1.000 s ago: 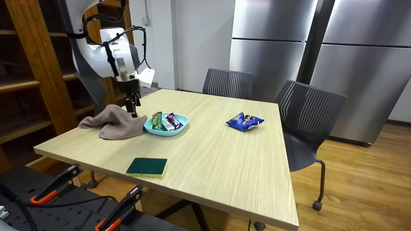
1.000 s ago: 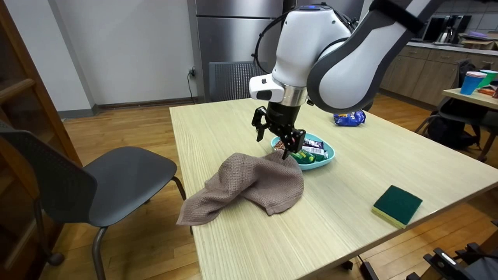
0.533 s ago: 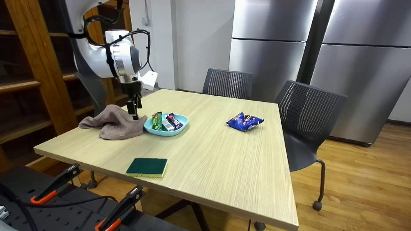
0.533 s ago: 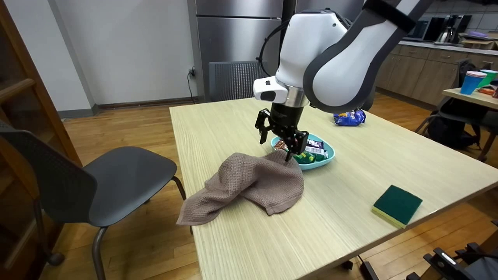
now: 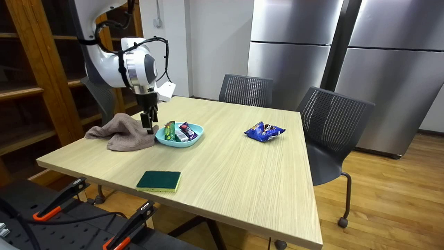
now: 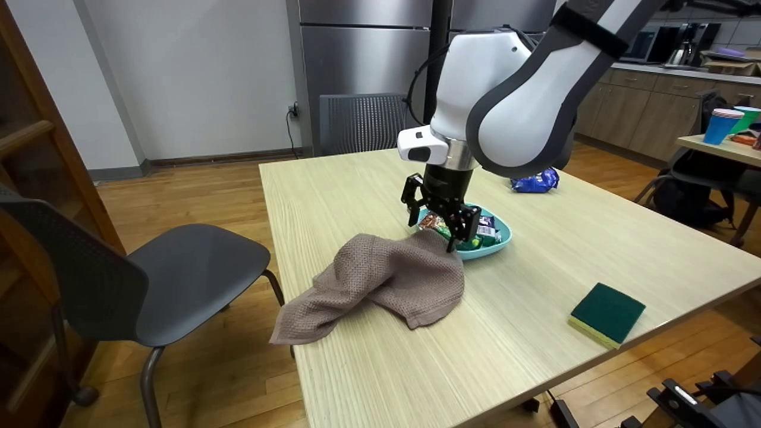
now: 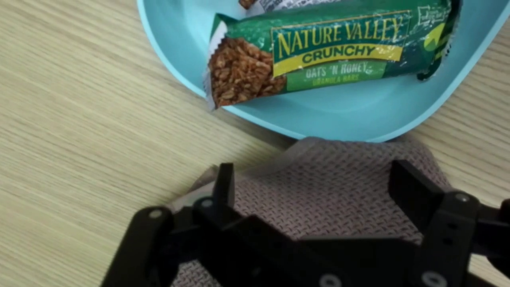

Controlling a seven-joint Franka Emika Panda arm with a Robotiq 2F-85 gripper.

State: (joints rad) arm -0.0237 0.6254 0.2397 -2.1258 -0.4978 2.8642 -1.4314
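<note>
We observe that the gripper [image 7: 312, 171], jaws apart over the towel [image 7: 318, 199], is now closer to the bowl [image 7: 338, 113].

Sponge [image 5: 159, 180]: in an exterior view, the camera is looking obliquely down from this side of the bowl [image 5: 179, 143], well apart, and facing the refrigerators [image 5: 291, 69] beyond.
Towel [image 6: 404, 279]: in an exterior view, the camera is looking obliquely down from this side of the bowl, also well apart, and facing the wall [image 6: 202, 77] beyond.
Bowl: the wrist view is looking steeply down at its towel-side rim from close above.
Tabletop [image 5: 225, 166]: all three views are sharing the part beside the bowl.
</note>
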